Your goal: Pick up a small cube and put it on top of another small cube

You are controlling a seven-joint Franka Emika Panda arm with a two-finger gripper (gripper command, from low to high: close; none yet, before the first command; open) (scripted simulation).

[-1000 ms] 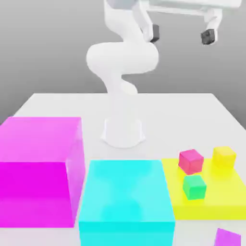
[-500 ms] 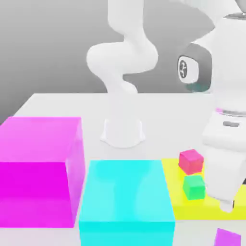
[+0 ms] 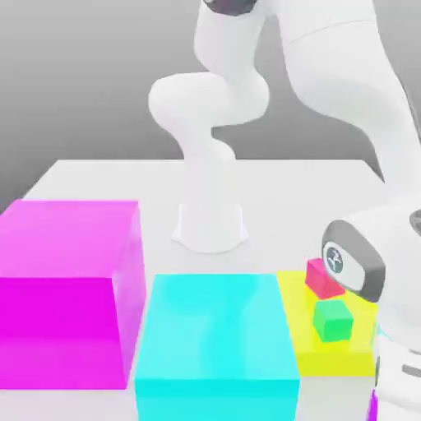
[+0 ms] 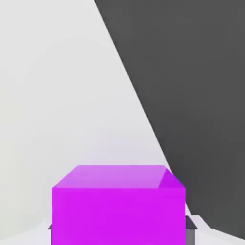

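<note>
The small purple cube [image 4: 118, 206] sits close in the hand view, resting on the white table. My gripper [image 4: 119, 230] is shut on it, with a dark fingertip [image 4: 190, 229] pressed against each side. In the exterior view my arm bends down to the table's front corner at the exterior view's right, its wrist [image 3: 353, 265] hanging over the yellow platform [image 3: 298, 333]. A small pink cube [image 3: 322, 278] and a small green cube [image 3: 332, 319] stand on that platform.
A large magenta block [image 3: 66, 288] stands at the exterior view's left and a cyan block [image 3: 215, 329] in the front middle. The arm's base [image 3: 210, 226] is behind them. The table's edge [image 4: 143, 115] runs close beside the purple cube.
The arm has swung down from high above to the table's front right corner. The fingers, open before, have shut on the purple cube. The yellow cube is now behind the arm.
</note>
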